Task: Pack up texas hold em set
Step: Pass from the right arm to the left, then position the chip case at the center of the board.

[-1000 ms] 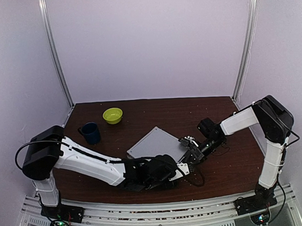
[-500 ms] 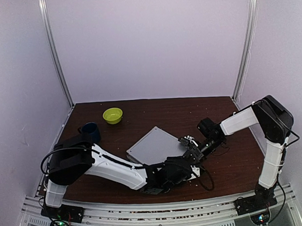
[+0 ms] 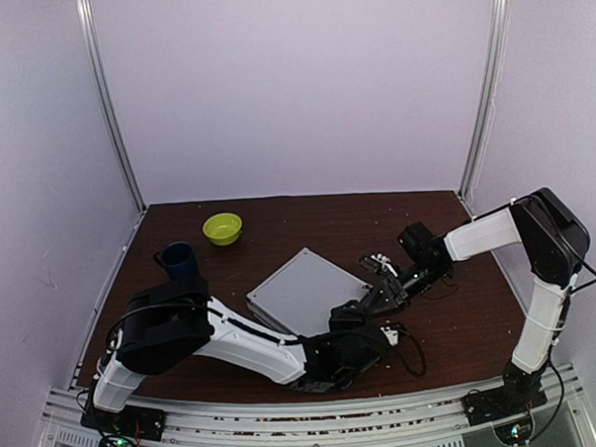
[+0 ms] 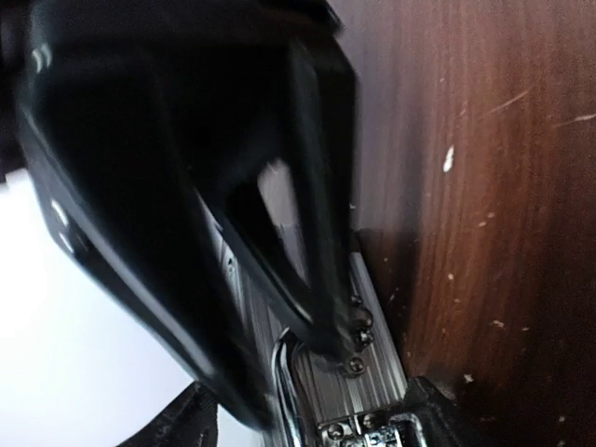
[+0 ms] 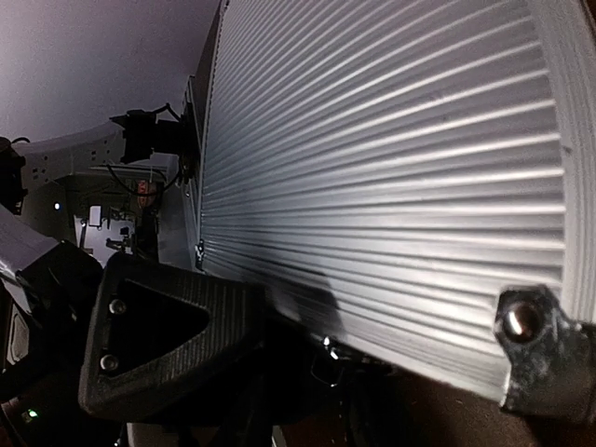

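Observation:
The silver ribbed case (image 3: 299, 288) of the texas hold em set lies shut and flat in the middle of the table. My left gripper (image 3: 367, 326) is at its near right corner. In the left wrist view its black fingers (image 4: 321, 279) stand apart over the case's ribbed side wall (image 4: 358, 377), next to a chrome fitting (image 4: 284, 396), gripping nothing. My right gripper (image 3: 382, 287) is low at the case's right edge. In the right wrist view one finger (image 5: 158, 335) shows beside the lid (image 5: 391, 168); the other is lost in shadow. Chips, cards and dice are out of view.
A lime-green bowl (image 3: 222, 228) and a dark blue mug (image 3: 178, 260) stand at the back left of the brown table (image 3: 308, 218). My left arm lies across the front of the table. Cables trail by the right wrist.
My left arm has swung right along the case's front, bringing its gripper to the near right corner. The right gripper has shifted slightly back and right. The case has shifted slightly back and left.

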`<state>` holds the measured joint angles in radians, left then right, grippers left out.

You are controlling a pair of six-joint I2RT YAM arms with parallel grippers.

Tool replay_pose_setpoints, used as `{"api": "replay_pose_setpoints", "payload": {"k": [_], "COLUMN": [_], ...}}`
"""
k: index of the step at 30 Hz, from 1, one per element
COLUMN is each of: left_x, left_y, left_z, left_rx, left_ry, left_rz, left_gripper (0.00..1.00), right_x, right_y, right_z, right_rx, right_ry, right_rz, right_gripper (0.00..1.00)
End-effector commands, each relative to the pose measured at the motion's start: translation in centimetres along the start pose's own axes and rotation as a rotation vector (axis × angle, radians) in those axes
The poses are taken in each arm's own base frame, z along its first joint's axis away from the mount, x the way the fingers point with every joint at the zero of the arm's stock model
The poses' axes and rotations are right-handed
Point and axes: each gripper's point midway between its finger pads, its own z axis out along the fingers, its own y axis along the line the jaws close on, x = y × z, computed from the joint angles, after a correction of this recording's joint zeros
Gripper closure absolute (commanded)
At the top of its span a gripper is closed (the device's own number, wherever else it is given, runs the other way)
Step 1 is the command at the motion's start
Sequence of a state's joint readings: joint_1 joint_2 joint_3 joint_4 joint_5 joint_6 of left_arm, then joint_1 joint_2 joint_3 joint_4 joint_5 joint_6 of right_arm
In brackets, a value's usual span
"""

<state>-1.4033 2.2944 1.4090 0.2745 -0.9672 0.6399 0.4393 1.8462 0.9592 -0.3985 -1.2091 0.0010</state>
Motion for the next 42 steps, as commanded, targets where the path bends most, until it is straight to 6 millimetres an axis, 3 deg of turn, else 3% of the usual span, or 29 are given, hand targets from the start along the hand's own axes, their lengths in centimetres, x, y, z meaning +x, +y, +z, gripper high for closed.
{"api": "replay_pose_setpoints", "payload": {"k": [1, 8, 13, 21, 28, 35, 42], "left_x": [2.9, 3.2, 3.4, 4.9, 6.5, 7.2, 8.2], "left_y": [5.1, 7.1, 8.6, 10.6, 10.5, 9.0, 8.2], "left_z": [1.0, 0.6, -0.3, 0.0, 1.0, 2.1, 2.7], "left_rx": [-0.147, -0.184, -0.177, -0.078, 0.056, 0.194, 0.230], "left_ry": [0.132, 0.125, 0.099, 0.091, 0.086, 0.079, 0.109], "left_rz": [-0.113, -0.199, -0.282, -0.459, -0.596, -0.670, -0.694], "left_gripper": [0.31, 0.32, 0.32, 0.32, 0.32, 0.33, 0.33], "right_x": [-1.7, -2.5, -2.5, -2.6, -2.7, -2.6, -2.6], "right_y": [1.2, 1.1, 1.1, 1.1, 1.0, 0.8, 0.7], "right_z": [-2.8, -4.6, -4.9, -5.0, -4.9, -4.8, -4.7], "right_rx": [-0.017, 0.000, 0.006, 0.002, -0.006, -0.018, -0.028], "right_ry": [-0.091, -0.158, -0.178, -0.193, -0.195, -0.191, -0.187], "right_rz": [-0.053, -0.072, -0.085, -0.095, -0.099, -0.094, -0.093], "right_gripper": [0.67, 0.65, 0.65, 0.65, 0.65, 0.65, 0.65]}}
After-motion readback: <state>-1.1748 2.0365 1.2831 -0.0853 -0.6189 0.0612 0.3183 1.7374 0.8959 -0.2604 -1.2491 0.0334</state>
